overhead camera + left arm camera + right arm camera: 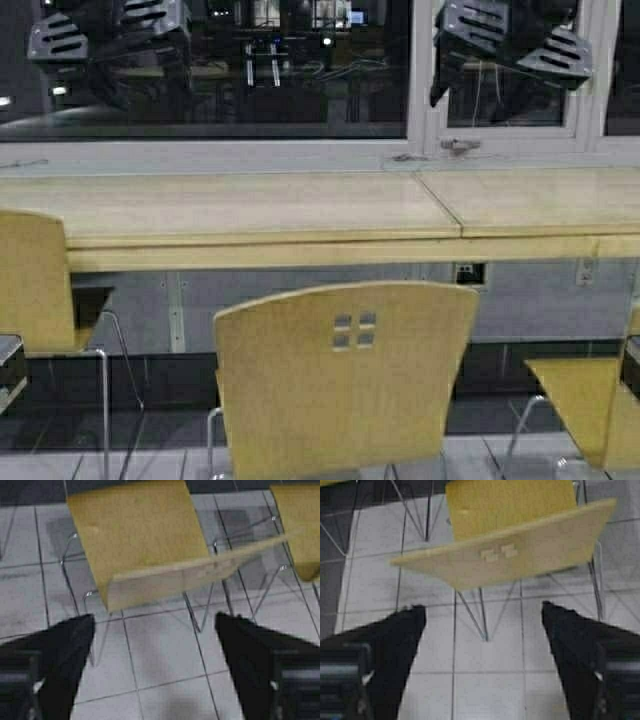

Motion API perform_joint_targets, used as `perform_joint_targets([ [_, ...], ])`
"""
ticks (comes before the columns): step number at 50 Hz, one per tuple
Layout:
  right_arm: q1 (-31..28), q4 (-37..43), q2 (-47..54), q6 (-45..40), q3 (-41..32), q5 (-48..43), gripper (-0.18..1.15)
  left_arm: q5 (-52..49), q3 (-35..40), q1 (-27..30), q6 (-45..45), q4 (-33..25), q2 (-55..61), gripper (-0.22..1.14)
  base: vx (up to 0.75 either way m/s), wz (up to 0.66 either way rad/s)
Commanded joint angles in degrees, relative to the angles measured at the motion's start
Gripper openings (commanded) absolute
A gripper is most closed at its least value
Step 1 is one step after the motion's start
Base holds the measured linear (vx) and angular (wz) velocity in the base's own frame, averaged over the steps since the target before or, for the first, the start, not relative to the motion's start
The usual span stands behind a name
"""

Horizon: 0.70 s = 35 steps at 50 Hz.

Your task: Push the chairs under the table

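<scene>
The middle chair (pixel 345 375) is standing square in front of the robot, its curved backrest facing us with the four little cut-outs showing, and its seat is sitting on the near side of the table (pixel 300 215), not yet tucked beneath the thick front edge. Two more chairs are flanking it: the left chair (pixel 35 285) at the left border and the right chair (pixel 590 405) low at the right, each well apart from the middle one, so there is open floor on both sides.

Down in the wrist views, the left gripper (pixel 155 645) is hanging with its jaws spread wide and nothing between them, looking past the backrest's top edge onto the tiled floor (pixel 165 655). The right gripper (pixel 482 640) is matching it, jaws apart and empty, hovering well away from the same backrest. That spread stance looks chosen for a two-point shove on the backrest.

Under the counter the room looks free straight ahead, so I'm judging the push has not begun, and the thin chrome legs could skid crooked on tile
</scene>
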<state>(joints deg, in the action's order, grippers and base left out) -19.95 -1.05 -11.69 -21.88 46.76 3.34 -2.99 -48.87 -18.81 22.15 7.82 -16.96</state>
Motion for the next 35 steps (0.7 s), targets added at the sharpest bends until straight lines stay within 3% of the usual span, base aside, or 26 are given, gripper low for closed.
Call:
perform_joint_targets([
  [1,0.0,0.2,-1.2,-0.9,-0.4,0.3,1.00,0.5,0.7,0.2,-0.4,-0.2,0.4,1.02,0.32,0.07],
  [17,0.0,0.3,-1.7,-2.5,-0.1,0.4,1.00,0.2,0.7,0.2,-0.4,0.1,1.2,1.02,0.31,0.11],
  [26,0.0,3.8,1.2,-6.3,0.7,0.4,1.00,0.3,0.4,-0.6,0.9,-3.0,0.7,1.02,0.24,0.02],
  [30,0.0,9.6,4.1,-10.9,0.9,0.4,1.00,1.5,-2.0,-1.4,5.0,-10.0,1.9,1.02,0.24,-0.04],
  [35,-0.7,22.2,8.5,-17.6,3.8,0.4,1.00,6.0,-8.6,-3.4,15.5,-29.7,3.7,1.02,0.20,-0.05],
])
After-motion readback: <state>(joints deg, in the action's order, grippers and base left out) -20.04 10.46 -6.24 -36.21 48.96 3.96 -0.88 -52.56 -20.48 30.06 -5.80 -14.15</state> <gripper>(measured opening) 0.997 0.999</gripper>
